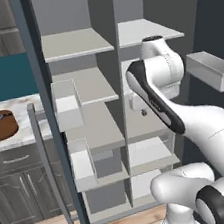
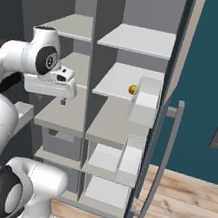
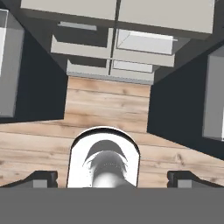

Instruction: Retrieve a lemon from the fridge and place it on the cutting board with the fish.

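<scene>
The lemon point(image 2: 132, 89) sits on a right-hand fridge point(image 2: 129, 79) shelf, right of and beyond the downward-pointing tool point(image 2: 63, 100), fingers spread apart

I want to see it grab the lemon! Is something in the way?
Nothing sits right before the lemon on its shelf, and the fridge is open. The gripper hangs in front of the middle divider, so it need not go around.
</scene>
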You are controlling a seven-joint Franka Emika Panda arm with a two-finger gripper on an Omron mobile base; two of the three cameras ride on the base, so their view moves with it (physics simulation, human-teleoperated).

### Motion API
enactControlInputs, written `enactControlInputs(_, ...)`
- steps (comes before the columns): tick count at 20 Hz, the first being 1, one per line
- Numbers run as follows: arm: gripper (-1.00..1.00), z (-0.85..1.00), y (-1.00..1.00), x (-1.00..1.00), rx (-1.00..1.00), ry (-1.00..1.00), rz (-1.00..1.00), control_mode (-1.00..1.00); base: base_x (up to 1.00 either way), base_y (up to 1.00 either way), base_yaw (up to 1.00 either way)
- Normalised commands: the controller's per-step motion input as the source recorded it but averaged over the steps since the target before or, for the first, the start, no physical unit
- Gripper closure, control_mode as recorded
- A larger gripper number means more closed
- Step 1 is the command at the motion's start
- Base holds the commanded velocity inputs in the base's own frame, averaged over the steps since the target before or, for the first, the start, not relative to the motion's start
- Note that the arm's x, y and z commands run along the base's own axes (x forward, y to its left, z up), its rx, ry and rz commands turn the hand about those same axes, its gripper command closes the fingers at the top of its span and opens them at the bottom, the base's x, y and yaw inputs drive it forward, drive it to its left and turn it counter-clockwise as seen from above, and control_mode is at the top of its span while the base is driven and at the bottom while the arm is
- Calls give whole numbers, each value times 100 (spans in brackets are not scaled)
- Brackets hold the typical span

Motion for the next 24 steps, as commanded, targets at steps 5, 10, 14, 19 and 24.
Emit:
enactControlInputs(5,-100,-79,-32,-17,-2,3,-3,-100,0,0,0)
enactControlInputs(10,-100,-38,0,-12,0,1,-4,-100,0,0,0)
enactControlInputs(14,-100,-55,-18,-8,0,2,-7,-100,0,0,0)
enactControlInputs(19,-100,-54,-25,-4,3,5,-25,-100,0,0,0)
enactControlInputs(24,-100,-9,3,0,2,0,-9,-100,0,0,0)
